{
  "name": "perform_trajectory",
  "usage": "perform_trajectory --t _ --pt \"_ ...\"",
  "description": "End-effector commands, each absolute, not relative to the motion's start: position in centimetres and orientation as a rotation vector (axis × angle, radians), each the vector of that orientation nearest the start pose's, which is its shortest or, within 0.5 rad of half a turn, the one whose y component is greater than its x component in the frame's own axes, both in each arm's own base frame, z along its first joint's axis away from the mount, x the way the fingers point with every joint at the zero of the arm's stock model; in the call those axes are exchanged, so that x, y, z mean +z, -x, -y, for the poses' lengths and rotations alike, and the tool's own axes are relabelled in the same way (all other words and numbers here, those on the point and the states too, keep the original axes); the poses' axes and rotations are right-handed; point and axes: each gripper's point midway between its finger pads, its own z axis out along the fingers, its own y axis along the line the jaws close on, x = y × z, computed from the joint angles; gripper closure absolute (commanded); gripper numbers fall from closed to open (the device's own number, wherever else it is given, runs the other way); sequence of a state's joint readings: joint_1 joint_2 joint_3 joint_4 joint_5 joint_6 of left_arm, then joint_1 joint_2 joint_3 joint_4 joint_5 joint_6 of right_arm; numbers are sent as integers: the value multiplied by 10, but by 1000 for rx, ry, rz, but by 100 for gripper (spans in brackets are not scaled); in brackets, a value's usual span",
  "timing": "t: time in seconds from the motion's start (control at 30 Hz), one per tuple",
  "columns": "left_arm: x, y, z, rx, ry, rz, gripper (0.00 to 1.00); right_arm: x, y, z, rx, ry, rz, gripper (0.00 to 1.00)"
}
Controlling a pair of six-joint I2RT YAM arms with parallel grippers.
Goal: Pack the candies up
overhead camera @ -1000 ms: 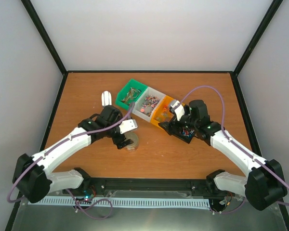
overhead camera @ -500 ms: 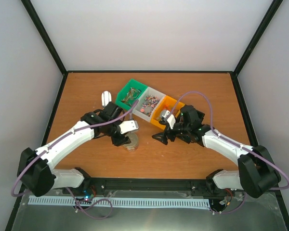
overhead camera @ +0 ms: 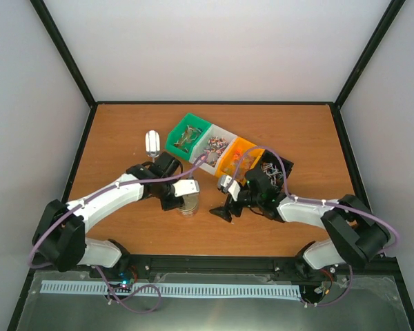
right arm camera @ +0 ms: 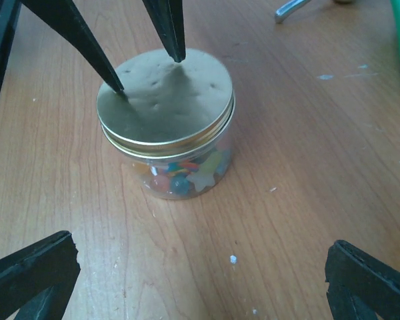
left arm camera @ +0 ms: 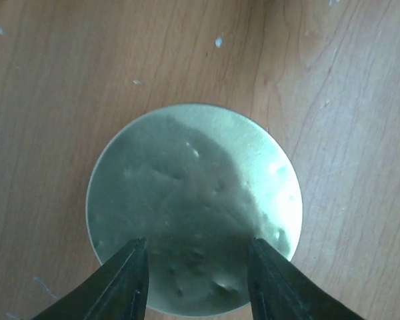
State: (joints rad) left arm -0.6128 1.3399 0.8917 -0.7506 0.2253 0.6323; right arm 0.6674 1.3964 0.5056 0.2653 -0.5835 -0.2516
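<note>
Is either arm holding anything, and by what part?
Nothing is held. The open left gripper only touches the jar lid; the right gripper is open, empty.

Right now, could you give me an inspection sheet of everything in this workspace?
Surface: wooden table, a few pale specks.
Job's things: candies heaped in four bins in a row; lidded jar holds some coloured ones.
Clutter: metal scoop lying left of the bins.
Grippers: left gripper open, tips at the gold lid; right gripper open wide, facing the jar, apart from it.
Cables: purple cables looping along both arms.
Surroundings: white walls, black frame.
</note>
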Motion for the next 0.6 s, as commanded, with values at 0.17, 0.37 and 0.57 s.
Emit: perform_trajectory --t 0.17,0.37,0.57 --pt "97 -220 202 -297 -1672 -2168 51 95 -214 -315 828 1269 -1615 0" --pt "140 -212 204 -398 -1535 -2165 26 87 -205 -325 861 1293 -1547 0" --pt "147 -204 194 -414 -1456 -2218 18 76 -199 -342 878 1332 -1473 0"
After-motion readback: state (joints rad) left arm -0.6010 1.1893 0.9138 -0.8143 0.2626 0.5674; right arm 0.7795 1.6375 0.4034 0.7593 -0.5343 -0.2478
